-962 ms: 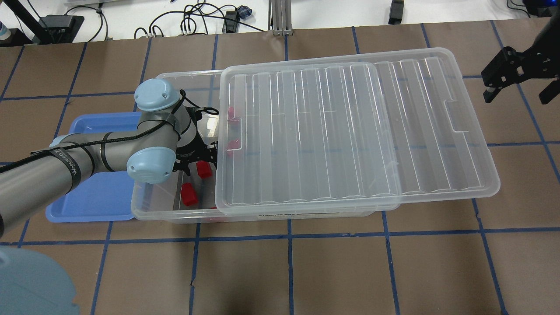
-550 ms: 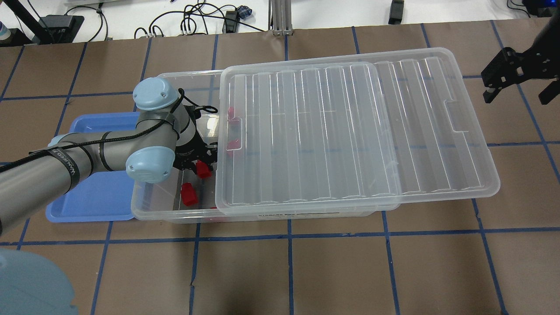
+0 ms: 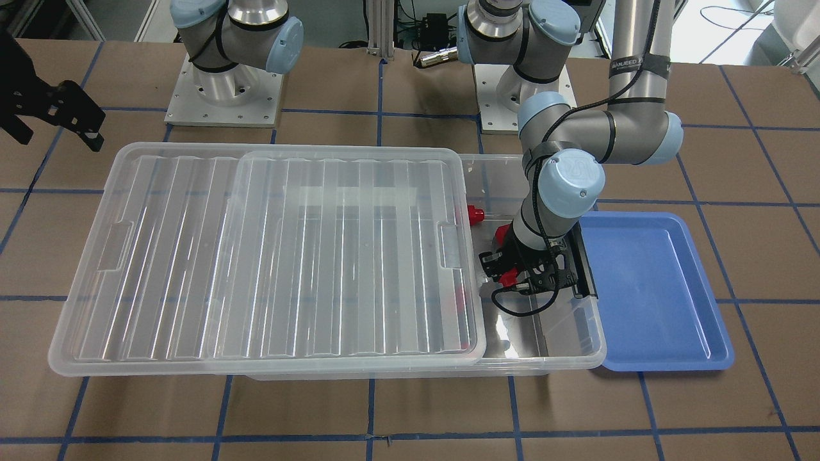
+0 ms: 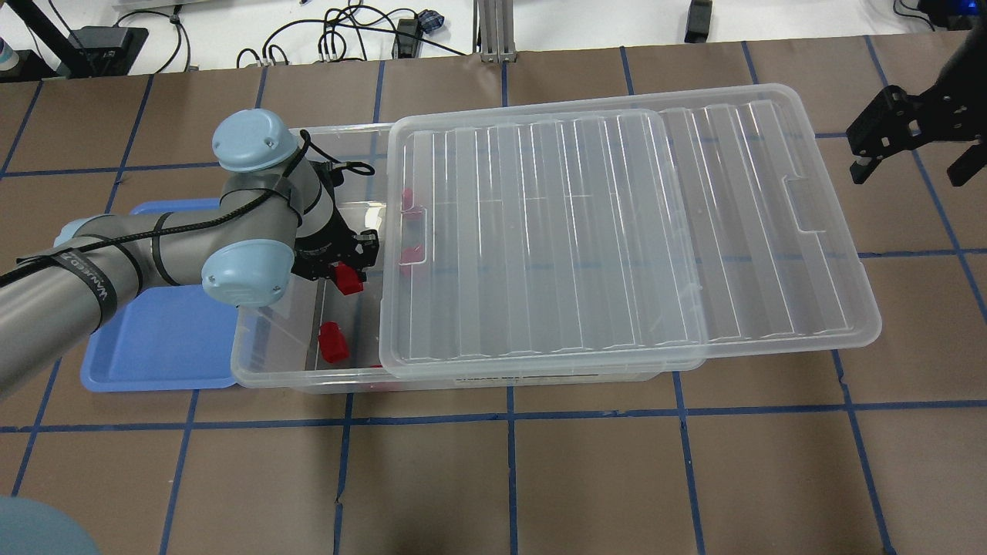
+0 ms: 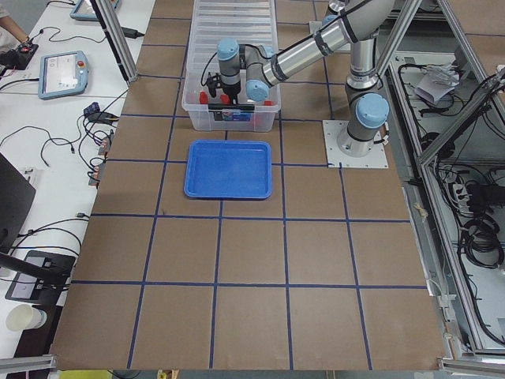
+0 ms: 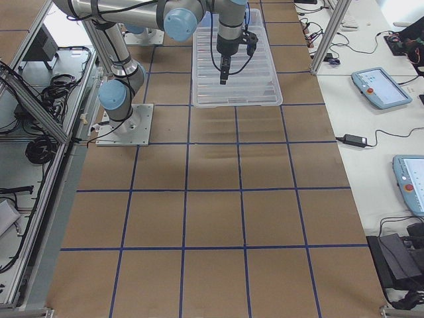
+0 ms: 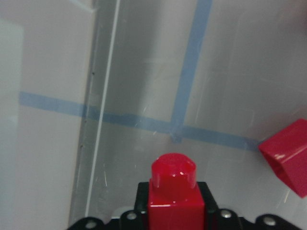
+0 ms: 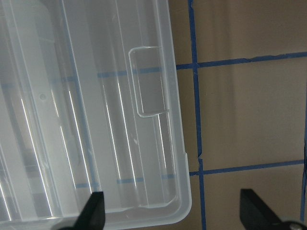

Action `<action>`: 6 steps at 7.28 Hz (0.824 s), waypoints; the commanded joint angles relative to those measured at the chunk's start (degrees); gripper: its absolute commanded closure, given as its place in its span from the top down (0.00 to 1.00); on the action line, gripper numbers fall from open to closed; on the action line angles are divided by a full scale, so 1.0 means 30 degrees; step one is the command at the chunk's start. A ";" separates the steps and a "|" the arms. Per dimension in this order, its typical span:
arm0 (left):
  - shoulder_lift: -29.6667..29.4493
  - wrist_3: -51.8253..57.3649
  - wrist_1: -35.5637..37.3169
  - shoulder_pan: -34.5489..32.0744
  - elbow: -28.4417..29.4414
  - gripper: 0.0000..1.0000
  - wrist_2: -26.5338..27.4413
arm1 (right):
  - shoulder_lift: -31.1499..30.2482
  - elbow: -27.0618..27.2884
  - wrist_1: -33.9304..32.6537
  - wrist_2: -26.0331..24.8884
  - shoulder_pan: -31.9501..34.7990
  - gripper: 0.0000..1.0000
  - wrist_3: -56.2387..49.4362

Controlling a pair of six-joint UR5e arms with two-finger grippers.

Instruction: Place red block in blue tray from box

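Observation:
My left gripper [image 4: 345, 275] is shut on a red block [image 4: 348, 279] and holds it inside the open end of the clear box [image 4: 270, 374], above the floor. The left wrist view shows the block [image 7: 173, 192] between the jaws, stub outward. It also shows in the front view [image 3: 509, 277]. The blue tray [image 4: 154, 347] lies against the box's left end, empty [image 3: 647, 288]. My right gripper [image 4: 910, 163] is open and empty, hovering past the lid's far right edge [image 8: 172, 213].
The ribbed clear lid [image 4: 617, 231] is slid right and covers most of the box. A loose red block [image 4: 333, 343] lies in the box's open part; another shows in the wrist view [image 7: 288, 155]. Two more sit under the lid's edge [image 4: 411, 254].
My left gripper has risen and drawn back toward the tray side with the red block in it. The right arm has barely moved.

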 commanded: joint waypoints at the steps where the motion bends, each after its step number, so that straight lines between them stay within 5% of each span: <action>1: 0.1091 0.0105 -0.3380 0.0059 0.1957 0.09 0.0017 | 0.0039 0.0056 -0.0032 -0.0030 0.0000 1.00 -0.0249; 4: 0.2878 0.0627 -0.7519 0.0290 0.5006 0.09 0.0046 | 0.0040 0.0057 -0.0061 -0.0176 0.0000 1.00 -0.0280; 6: 0.2593 0.2734 -0.7704 0.2537 0.5219 0.09 -0.0070 | 0.0156 0.0086 -0.0236 -0.0321 -0.0203 1.00 -0.0513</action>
